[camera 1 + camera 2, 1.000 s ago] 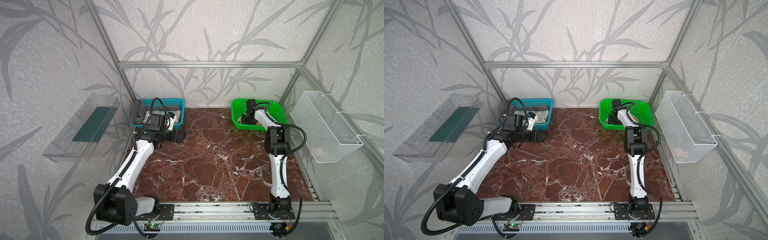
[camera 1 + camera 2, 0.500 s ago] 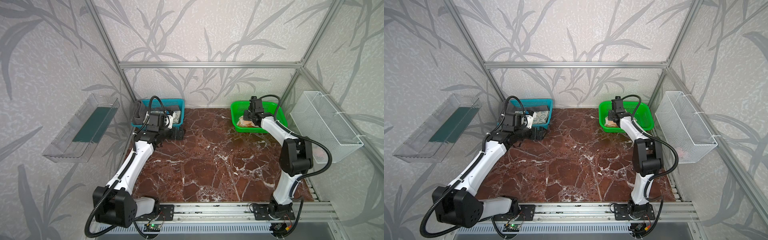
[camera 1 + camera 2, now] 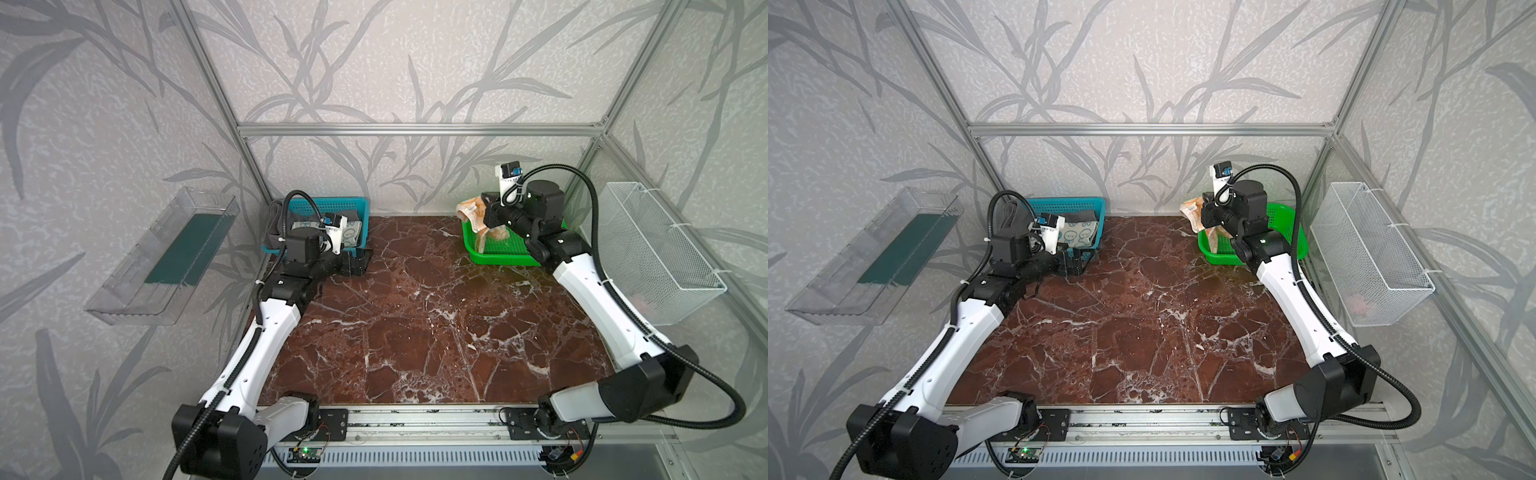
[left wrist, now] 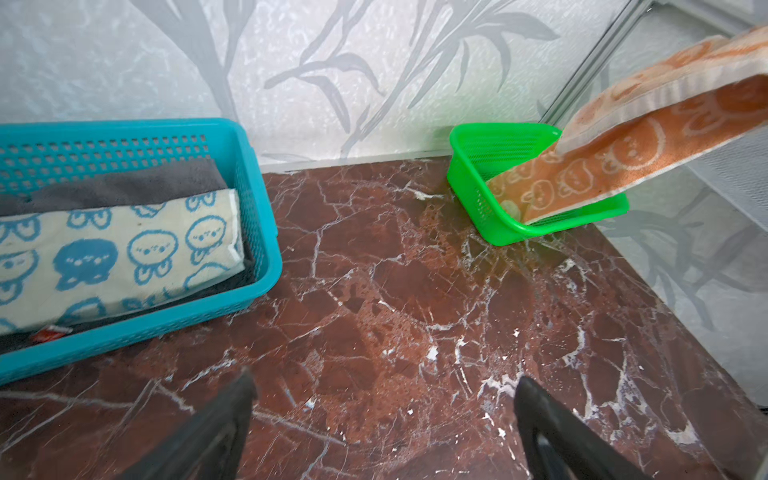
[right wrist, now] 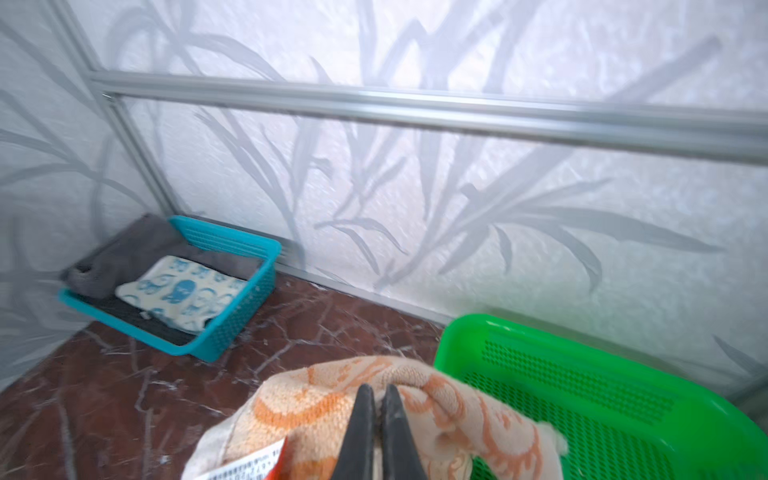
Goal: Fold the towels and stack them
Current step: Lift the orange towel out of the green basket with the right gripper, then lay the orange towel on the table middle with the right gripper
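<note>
Three towels, all soft, limp, light. Grey towel [image 4: 124, 183] lies under the teal bunny towel [image 4: 124, 249] in the blue basket [image 4: 104, 149], just beside the left gripper [image 4: 384, 378], which is spread wide and empty. Orange towel [image 5: 316, 399] hangs bunched from the clamped right gripper [image 5: 378, 388], its tail in the green basket [image 5: 602, 390]. Best regrasped at the corners.

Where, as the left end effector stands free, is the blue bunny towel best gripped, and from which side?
Probably the short end nearest the table's middle, pinched from above: the blue bunny towel lies flat on the grey towel inside the blue basket, whose walls block a sideways approach. The left end effector stands open just outside the basket.
</note>
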Motion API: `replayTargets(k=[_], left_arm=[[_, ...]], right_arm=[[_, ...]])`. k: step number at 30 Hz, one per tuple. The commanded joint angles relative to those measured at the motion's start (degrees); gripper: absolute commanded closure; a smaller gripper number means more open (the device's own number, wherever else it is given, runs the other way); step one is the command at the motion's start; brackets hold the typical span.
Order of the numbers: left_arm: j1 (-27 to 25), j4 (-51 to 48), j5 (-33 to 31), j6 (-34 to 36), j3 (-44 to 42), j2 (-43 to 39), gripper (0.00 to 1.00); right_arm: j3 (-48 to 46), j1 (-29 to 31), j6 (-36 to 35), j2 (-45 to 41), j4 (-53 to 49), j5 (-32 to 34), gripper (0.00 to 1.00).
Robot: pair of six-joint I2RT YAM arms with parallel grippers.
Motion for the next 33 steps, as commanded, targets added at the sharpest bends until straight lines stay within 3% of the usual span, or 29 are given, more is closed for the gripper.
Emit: replayTargets(k=[1,5,12,16,20,27,33], left_arm=[[-1.16,7.44,6.45,1.49,-3.54,-2.17,0.01],[-3.24,15.07,8.59,5.63,-10.01,-6.80,0.01],[-8.08,25.15,5.84,12.32,-22.52,-12.14,0.01],[-12.76,40.24,2.51,11.80,-31.54,-10.35,0.01],[-18.16,36.62,-1.55,17.65,-31.76,-6.14,0.01],[-22.05,33.05,-2.20,20.87,-29.64,0.63,0.01],[-22.91,28.90,-3.08,24.18,-24.37,5.95,0.01]], right_arm=[[5.76,3.26,-1.57,-0.97,-7.65,-11.52,1.00],[6.93,7.42,-0.43,-2.12,-10.70,-14.65,1.00],[-9.53,7.71,19.42,-5.03,-0.86,-19.81,1.00],[-19.37,7.65,27.60,-5.16,4.32,-18.19,1.00],[-25.28,6.89,33.79,-3.40,4.67,-16.79,1.00],[-30.47,2.08,33.79,0.28,-6.87,-17.15,1.00],[-35.00,-1.65,27.54,1.90,-16.91,-9.48,1.00]])
